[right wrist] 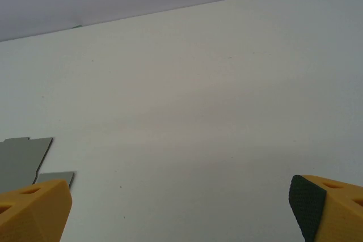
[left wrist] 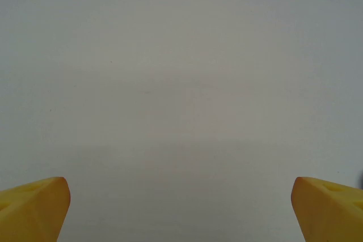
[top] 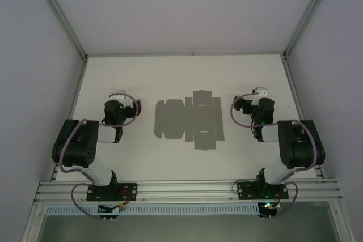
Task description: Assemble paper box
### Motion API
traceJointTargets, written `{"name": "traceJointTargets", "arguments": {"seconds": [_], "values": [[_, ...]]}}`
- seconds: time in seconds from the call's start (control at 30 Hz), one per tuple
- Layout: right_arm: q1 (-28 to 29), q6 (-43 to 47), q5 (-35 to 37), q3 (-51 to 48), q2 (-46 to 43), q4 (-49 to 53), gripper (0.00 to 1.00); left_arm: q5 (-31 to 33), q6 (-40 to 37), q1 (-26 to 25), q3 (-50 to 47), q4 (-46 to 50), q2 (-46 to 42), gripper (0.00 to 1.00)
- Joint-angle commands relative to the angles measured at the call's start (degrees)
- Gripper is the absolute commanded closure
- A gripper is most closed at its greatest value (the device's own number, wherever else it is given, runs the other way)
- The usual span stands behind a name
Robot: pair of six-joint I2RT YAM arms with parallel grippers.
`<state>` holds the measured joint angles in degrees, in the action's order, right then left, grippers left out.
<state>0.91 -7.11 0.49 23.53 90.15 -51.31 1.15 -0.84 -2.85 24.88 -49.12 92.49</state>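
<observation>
About midway between the near and far sides of the white desk [top: 170, 77], left gripper [top: 117, 93] and right gripper [top: 260, 91] both stand spread fully wide, holding and touching nothing, apparently kept aside for clear access to the paper box [top: 189, 119], a thin grey cross-like die-cut card sheet lying flat, unfolded, between them.

Right wrist view: the paper box [right wrist: 20, 162] runs off the frame's left edge; its near corner is hidden behind a yellow fingertip [right wrist: 34, 211] of the right gripper [right wrist: 181, 211]. On the left gripper [left wrist: 180, 211] both fingers [left wrist: 31, 208] are cropped at the bottom corners, likewise the right's. Top view: the sheet's creases and tabs are too small to judge.
</observation>
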Motion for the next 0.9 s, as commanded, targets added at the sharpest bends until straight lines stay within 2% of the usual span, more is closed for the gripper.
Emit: {"name": "traceJointTargets", "arguments": {"seconds": [0.0,0.87], "values": [[-0.3,-0.9,-0.9,-0.6,-1.1,-0.1,0.00,0.3,0.7,0.4,-0.5,0.8,-1.5,0.00],[-0.3,-1.0,-0.6,-0.5,-1.4,-0.1,0.00,0.1,0.7,0.5,0.3,2.7,-1.9,0.00]]}}
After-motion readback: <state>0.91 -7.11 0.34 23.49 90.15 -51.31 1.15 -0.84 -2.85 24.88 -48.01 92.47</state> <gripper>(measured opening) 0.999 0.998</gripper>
